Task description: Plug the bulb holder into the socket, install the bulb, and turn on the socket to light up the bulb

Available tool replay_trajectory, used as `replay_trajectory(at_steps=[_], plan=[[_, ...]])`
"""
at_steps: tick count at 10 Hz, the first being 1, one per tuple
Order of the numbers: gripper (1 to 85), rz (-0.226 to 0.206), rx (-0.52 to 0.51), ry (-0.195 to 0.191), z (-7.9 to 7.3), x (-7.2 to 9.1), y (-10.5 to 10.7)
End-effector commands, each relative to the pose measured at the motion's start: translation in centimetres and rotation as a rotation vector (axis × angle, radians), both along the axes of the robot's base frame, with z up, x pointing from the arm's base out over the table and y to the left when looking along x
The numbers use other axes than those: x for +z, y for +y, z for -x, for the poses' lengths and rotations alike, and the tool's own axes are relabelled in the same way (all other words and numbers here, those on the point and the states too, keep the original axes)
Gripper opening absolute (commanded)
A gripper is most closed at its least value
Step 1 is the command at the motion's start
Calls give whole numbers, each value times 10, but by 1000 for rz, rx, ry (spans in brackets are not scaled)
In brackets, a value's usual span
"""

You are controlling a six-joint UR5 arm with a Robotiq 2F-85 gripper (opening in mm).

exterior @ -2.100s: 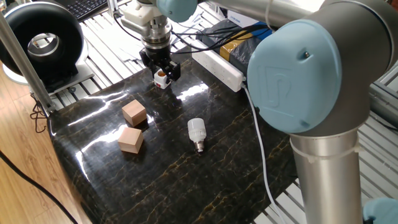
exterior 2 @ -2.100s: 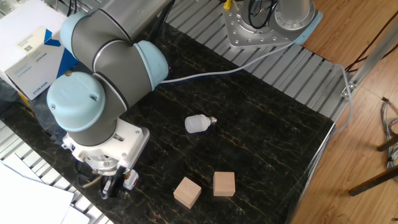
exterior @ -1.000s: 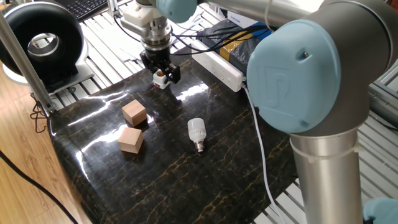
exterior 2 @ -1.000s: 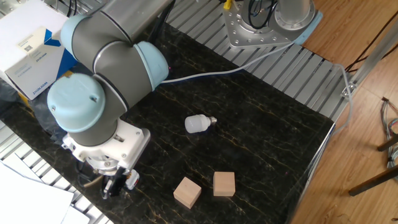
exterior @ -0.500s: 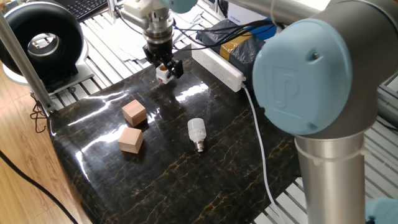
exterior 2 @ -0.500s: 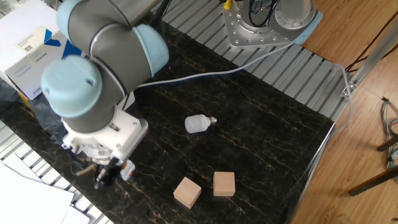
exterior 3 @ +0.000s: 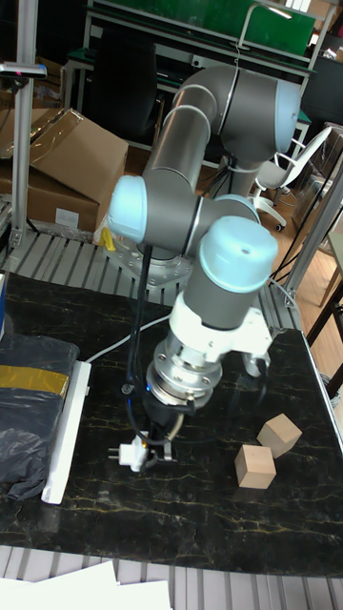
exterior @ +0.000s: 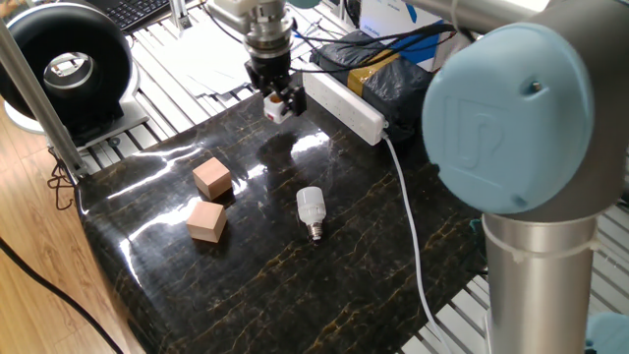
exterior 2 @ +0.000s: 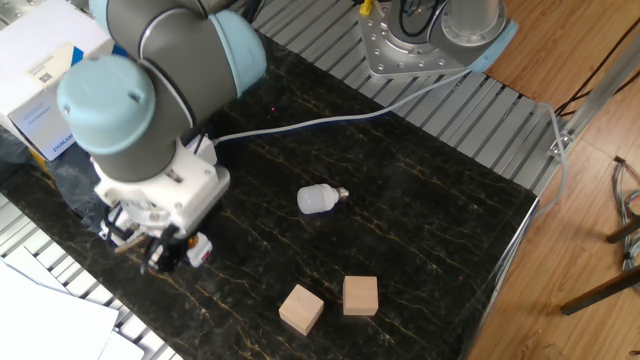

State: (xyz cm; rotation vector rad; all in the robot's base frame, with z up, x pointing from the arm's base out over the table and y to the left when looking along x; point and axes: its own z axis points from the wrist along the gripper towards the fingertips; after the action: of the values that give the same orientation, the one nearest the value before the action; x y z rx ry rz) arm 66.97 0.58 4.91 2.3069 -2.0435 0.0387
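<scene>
two wooden cubes point(exterior: 210, 200), dark wrapped box point(exterior: 385, 71), black fan point(exterior: 65, 61)

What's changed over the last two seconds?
The gripper has lifted the bulb holder off the table and carried it toward the socket; it was already clamped on the holder. The bulb and both wooden blocks haven't moved.

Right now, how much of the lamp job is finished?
Just the pickup. The pincer holds the bulb holder above the table, near the socket but not plugged in. The bulb lies on the table. Plugging, screwing in and switching on are left.
</scene>
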Motion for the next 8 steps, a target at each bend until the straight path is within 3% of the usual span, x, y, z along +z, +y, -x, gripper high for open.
replay_trajectory(at_steps=[1,3,5,7,8], plan=[[10,-6,-28,-6,6,2,-8],[10,-6,-43,1,8,2,-8],[10,-15,-9,38,17,2,-6],[10,-13,29,15,11,2,-7],[10,-25,31,3,22,1,-7]])
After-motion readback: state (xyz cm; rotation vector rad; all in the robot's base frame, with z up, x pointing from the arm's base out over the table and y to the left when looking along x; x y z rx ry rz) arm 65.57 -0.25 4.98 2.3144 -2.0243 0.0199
